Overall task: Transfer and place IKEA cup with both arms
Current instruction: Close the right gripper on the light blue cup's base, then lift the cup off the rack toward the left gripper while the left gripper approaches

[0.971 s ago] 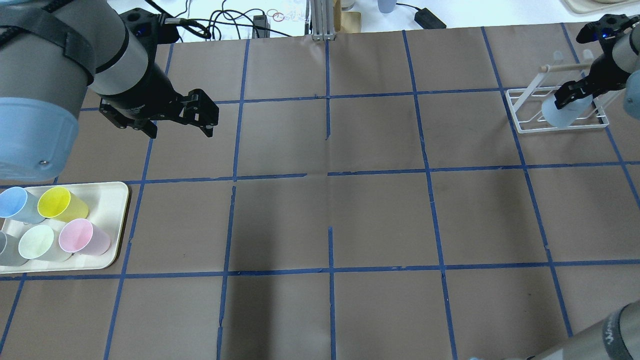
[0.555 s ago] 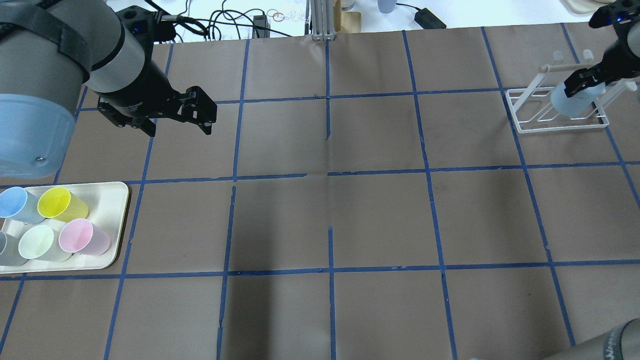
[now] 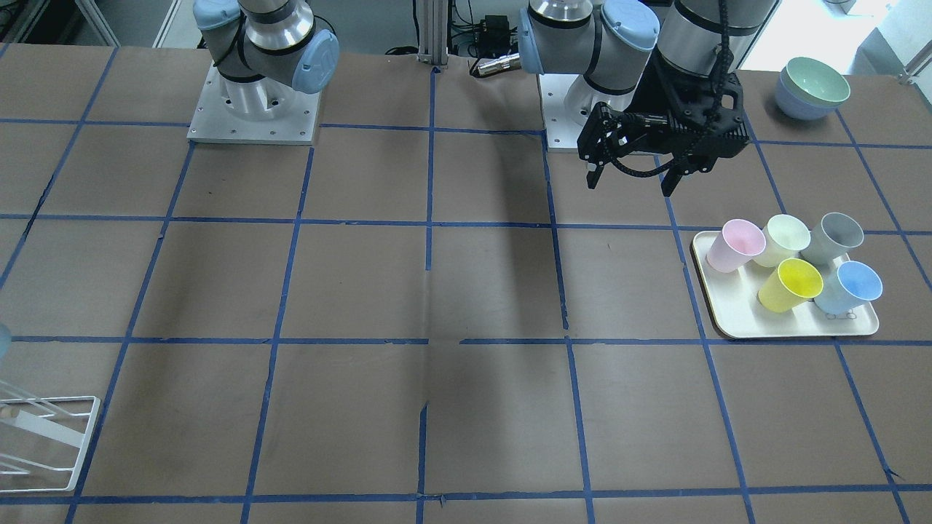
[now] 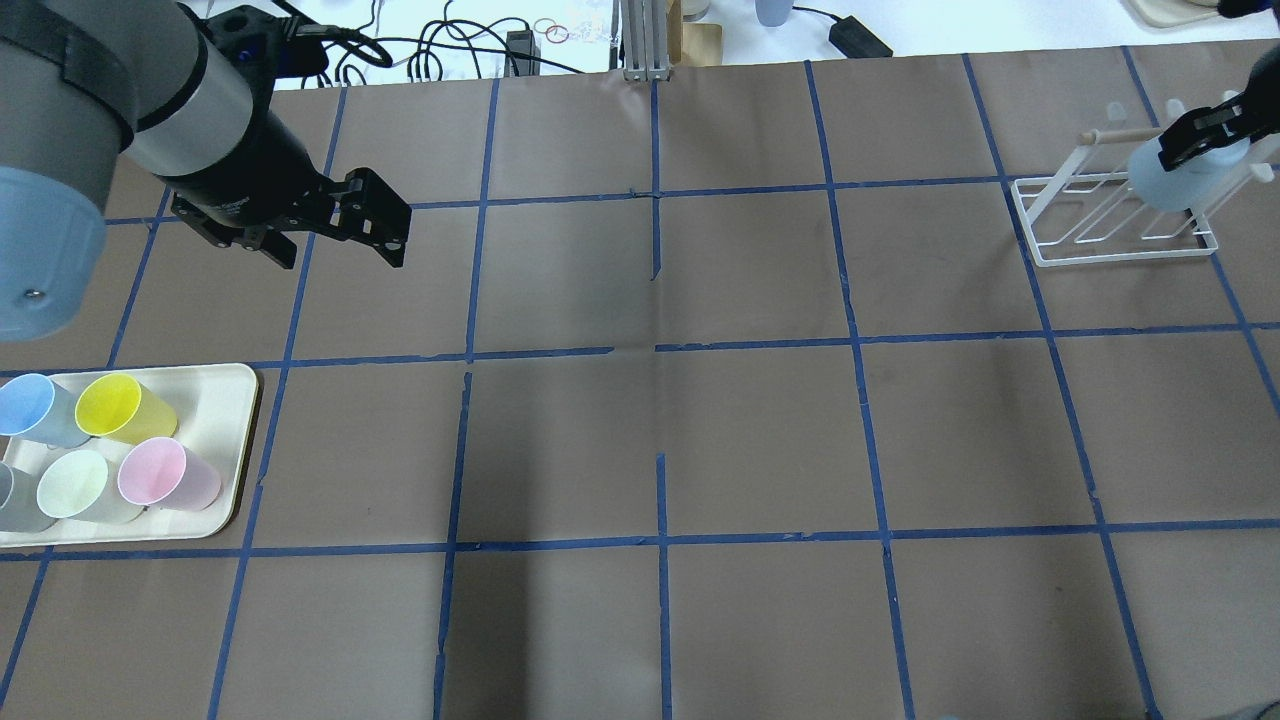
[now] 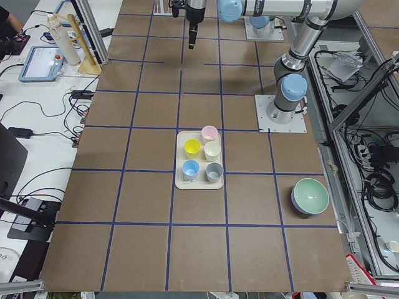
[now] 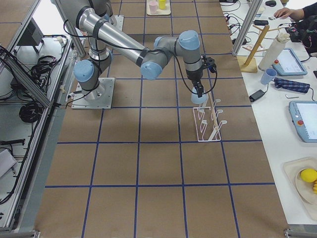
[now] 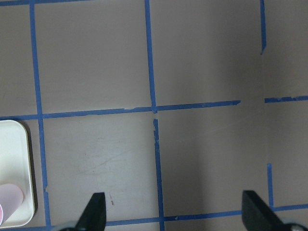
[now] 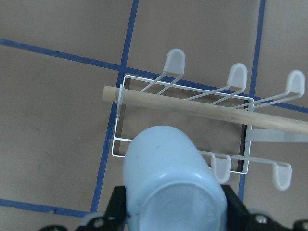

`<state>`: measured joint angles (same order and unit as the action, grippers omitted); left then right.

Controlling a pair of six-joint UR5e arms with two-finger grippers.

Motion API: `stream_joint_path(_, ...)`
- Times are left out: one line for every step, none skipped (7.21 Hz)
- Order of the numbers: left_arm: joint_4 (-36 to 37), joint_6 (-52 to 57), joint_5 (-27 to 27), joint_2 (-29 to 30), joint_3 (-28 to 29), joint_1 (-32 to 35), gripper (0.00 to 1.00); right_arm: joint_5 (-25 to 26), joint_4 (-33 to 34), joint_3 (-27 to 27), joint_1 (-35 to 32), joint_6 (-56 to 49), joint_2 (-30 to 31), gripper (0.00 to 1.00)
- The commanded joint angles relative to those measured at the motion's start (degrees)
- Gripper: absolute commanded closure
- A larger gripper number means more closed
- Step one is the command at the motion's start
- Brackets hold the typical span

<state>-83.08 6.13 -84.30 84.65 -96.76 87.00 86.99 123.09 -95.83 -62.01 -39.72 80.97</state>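
Note:
My right gripper (image 4: pixel 1205 130) is shut on the IKEA cup (image 4: pixel 1175 180), a pale blue tumbler held upside down over the white wire rack (image 4: pixel 1060 225) at the far right. In the right wrist view the cup's base (image 8: pixel 173 183) faces the camera, with the rack's wooden bar (image 8: pixel 192 108) beyond it. I cannot tell whether the cup touches a peg. The exterior right view shows the gripper (image 6: pixel 199 90) and the cup (image 6: pixel 198 99) at the rack's far end. My left gripper (image 4: pixel 338 250) is open and empty above the table, also in the front view (image 3: pixel 629 182).
A cream tray (image 4: pixel 215 400) at the near left holds several cups, among them a similar blue cup (image 4: pixel 35 408), a yellow cup (image 4: pixel 120 408) and a pink cup (image 4: pixel 165 475). Stacked bowls (image 3: pixel 812 87) stand near the left arm's base. Cables lie beyond the far edge.
My right gripper has lifted the cup higher over the rack. My left arm has barely moved, still open.

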Motion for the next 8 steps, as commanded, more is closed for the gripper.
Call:
stream_joint_path(-2.61,1.69,9.46,-0.18,-0.19,-4.27,0.00,-0.76,-8.17,-0.14,-1.18,0.25,5.76,1.00)
stream_joint_path(-4.01,3.00,14.64,-0.10,-0.71,-6.81,0.00,-4.42,-10.04,-0.14,-4.23,0.95,5.87,1.00)
stream_joint_path(-4.46,3.27,20.52,-0.09,-1.41,-9.45,0.00,-6.38,-10.41,-0.14,-7.83,9.40,5.87,1.00)
stream_joint_path(-5.68,3.28,26.41,0.08,-2.20,-11.30,0.00,-6.22,-10.50,-0.14,-11.96,16.96,5.87,1.00)
stream_joint_path(-6.04,3.28,33.08,0.17,-4.21,-12.28,0.00,-5.26,-10.50,-0.14,-17.91,23.91,5.87,1.00)
stream_joint_path(-5.43,3.28,41.76,0.34,-7.19,-12.55,0.00,-6.12,-10.15,-0.14,-23.98,33.47,5.61,1.00)
stream_joint_path(-5.51,3.19,51.16,0.34,-9.22,-12.64,0.00,-8.05,-10.15,-0.06,-28.13,39.57,5.69,1.00)
stream_joint_path(-5.69,3.10,55.52,0.17,-9.94,-12.38,0.00,-15.03,-10.41,-0.14,-30.00,42.67,6.13,1.00)
